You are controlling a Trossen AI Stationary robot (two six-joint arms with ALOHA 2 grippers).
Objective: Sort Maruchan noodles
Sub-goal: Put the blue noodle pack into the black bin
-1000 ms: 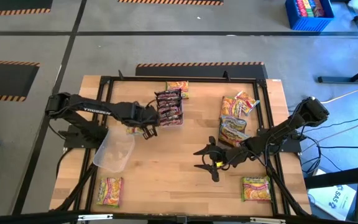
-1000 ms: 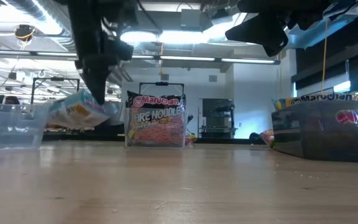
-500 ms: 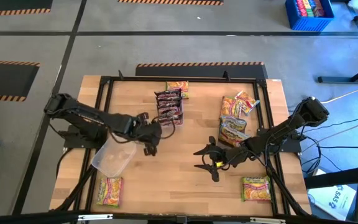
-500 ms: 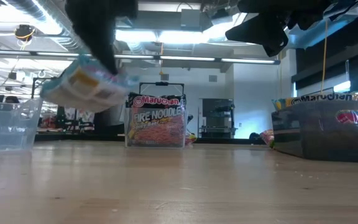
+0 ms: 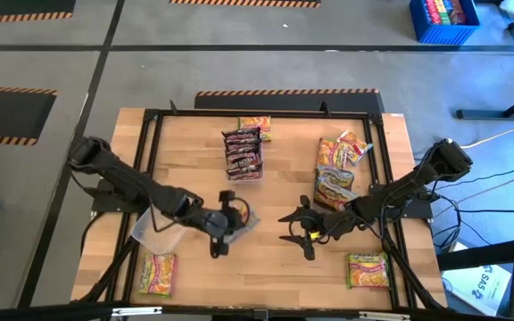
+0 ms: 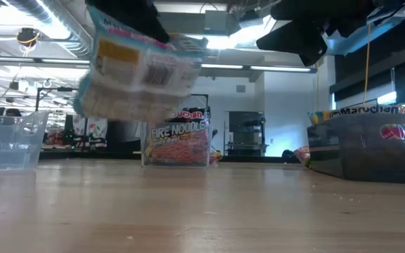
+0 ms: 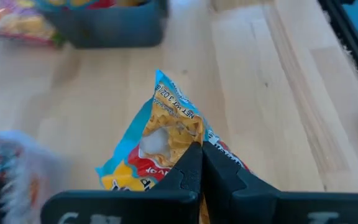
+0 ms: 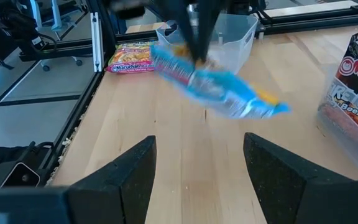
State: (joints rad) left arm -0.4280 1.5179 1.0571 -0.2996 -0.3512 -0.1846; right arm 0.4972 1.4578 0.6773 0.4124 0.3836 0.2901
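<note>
Readable stuff was pretty thin. In the low view, the maroon packet (image 6: 180, 140) standing mid-frame said "FIRE NOODLE", with the tail of the Maruchan logo showing above it. Far right of that view, "Maruchan" ran along the top of a packet in the dark bin (image 6: 371, 144). The left wrist view caught "NET WT 3 OZ" near the upper edge of the light blue packet (image 7: 160, 134). In the right wrist view, the yellow-pink packet (image 8: 129, 58) at upper left read "Maruchan", and the maroon one (image 8: 353, 112) at the right edge showed a cut-off logo.
</note>
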